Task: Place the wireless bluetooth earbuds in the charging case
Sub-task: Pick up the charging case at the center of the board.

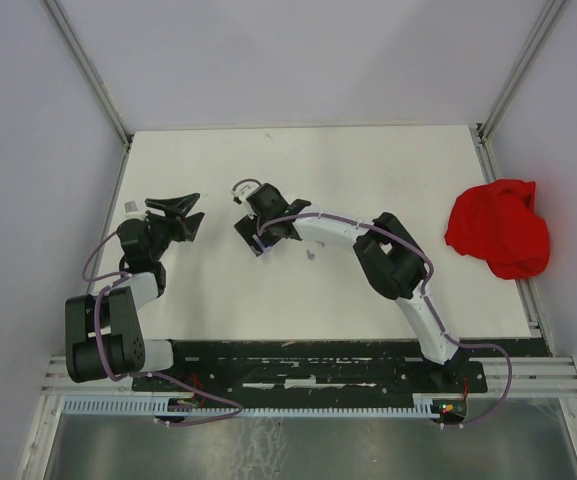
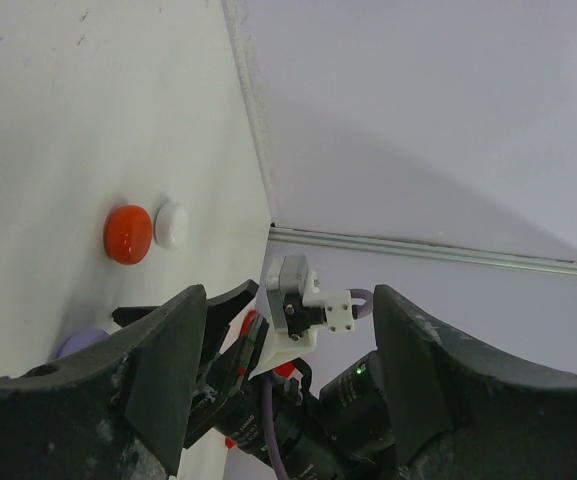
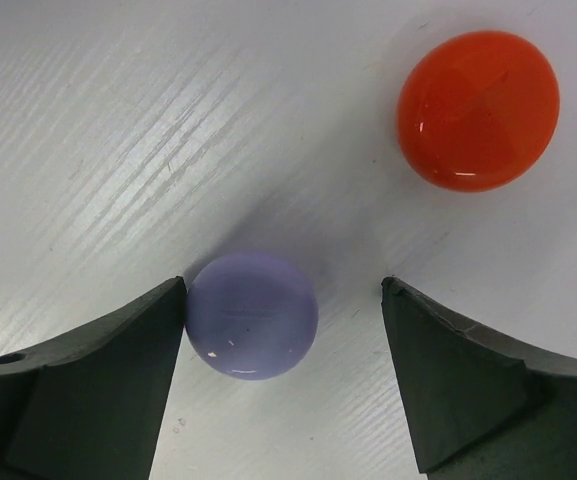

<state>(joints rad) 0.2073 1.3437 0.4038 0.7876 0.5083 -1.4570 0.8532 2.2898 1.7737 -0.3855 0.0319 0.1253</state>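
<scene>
A round, domed purple charging case (image 3: 253, 315) lies on the white table between the fingers of my right gripper (image 3: 283, 290). The gripper is open, and its left finger (image 3: 118, 370) touches the case while the right finger stands well off. A red case (image 3: 478, 110) lies further ahead. In the left wrist view the red case (image 2: 128, 234) and a white case (image 2: 171, 224) sit side by side. My left gripper (image 2: 288, 300) is open and empty, pointing at the right gripper (image 1: 251, 218). A tiny purple piece (image 1: 311, 254) lies by the right arm. No earbuds show clearly.
A crumpled red cloth (image 1: 498, 228) lies at the table's right edge. White walls with metal rails (image 1: 88, 70) enclose the table on three sides. The two grippers stand close together at the table's left half, the left gripper (image 1: 196, 207) near the left edge.
</scene>
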